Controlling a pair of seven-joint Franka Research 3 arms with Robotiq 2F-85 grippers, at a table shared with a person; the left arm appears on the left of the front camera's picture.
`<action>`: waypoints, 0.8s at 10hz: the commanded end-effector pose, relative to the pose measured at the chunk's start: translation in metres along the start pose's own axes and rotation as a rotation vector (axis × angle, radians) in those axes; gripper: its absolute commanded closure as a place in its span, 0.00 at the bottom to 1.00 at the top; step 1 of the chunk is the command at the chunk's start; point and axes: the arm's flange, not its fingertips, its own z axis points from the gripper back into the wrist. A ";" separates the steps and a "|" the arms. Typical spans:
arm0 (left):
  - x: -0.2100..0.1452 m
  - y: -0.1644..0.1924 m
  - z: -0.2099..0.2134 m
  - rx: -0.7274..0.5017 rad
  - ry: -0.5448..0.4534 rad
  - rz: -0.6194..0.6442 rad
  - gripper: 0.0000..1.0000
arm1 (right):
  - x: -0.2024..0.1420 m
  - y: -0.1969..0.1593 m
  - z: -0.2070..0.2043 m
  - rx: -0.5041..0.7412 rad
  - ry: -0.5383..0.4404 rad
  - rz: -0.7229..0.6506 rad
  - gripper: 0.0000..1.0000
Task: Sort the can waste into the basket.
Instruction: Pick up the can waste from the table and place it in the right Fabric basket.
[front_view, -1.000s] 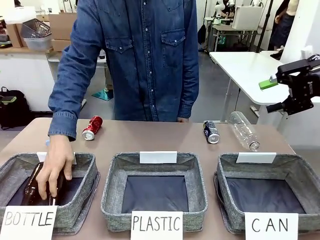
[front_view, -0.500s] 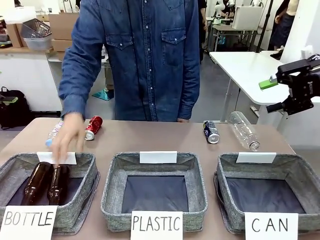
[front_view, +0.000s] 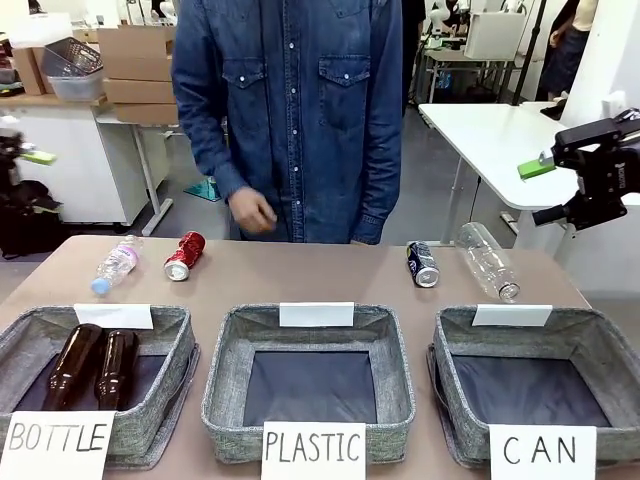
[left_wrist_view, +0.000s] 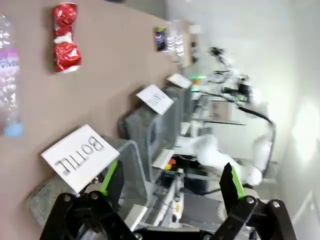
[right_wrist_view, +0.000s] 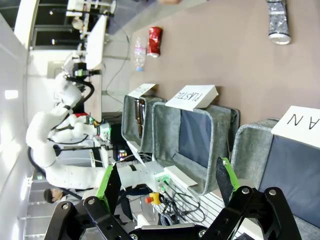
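the right arm is held up off the right side of the table (front_view: 300, 282), well above the tabletop. the right gripper (front_view: 543, 192) is turned sideways, its fingers pointing toward the picture's left. its jaws stand spread wide with nothing between them. the left gripper (left_wrist_view: 171, 180) is spread just as wide and grips nothing. its wrist is rolled so that the tabletop runs up its own view. in the front view it is only a blur at the left edge, raised above table height.

the red can (front_view: 184, 256) lies on its side near the far edge, left of the middle, close to a clear plastic bottle (front_view: 115, 265). the dark can (front_view: 422, 264) lies near the far edge right of the middle, close to a second clear bottle (front_view: 488, 262). both cans are well apart from either gripper. the basket (front_view: 612, 338) behind the "can" card (front_view: 541, 450) sits at the near right, lower than the right gripper, its dark lining showing. the "plastic" basket (front_view: 228, 392) is in the middle. the "bottle" basket (front_view: 172, 388) on the left holds two brown bottles (front_view: 90, 365) side by side.

a person in a denim shirt stands at the far side, one hand (front_view: 252, 213) loosely curled at waist height, blurred.
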 end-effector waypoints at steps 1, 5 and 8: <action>0.029 -0.023 -0.060 0.303 0.050 0.077 0.00 | 0.003 0.001 -0.001 0.027 -0.008 0.024 0.00; 0.100 -0.027 -0.183 0.801 -0.059 0.080 0.00 | 0.003 0.001 -0.001 0.027 -0.008 0.024 0.00; 0.114 -0.007 -0.238 0.976 -0.072 0.056 0.00 | 0.003 0.001 -0.001 0.027 -0.008 0.024 0.00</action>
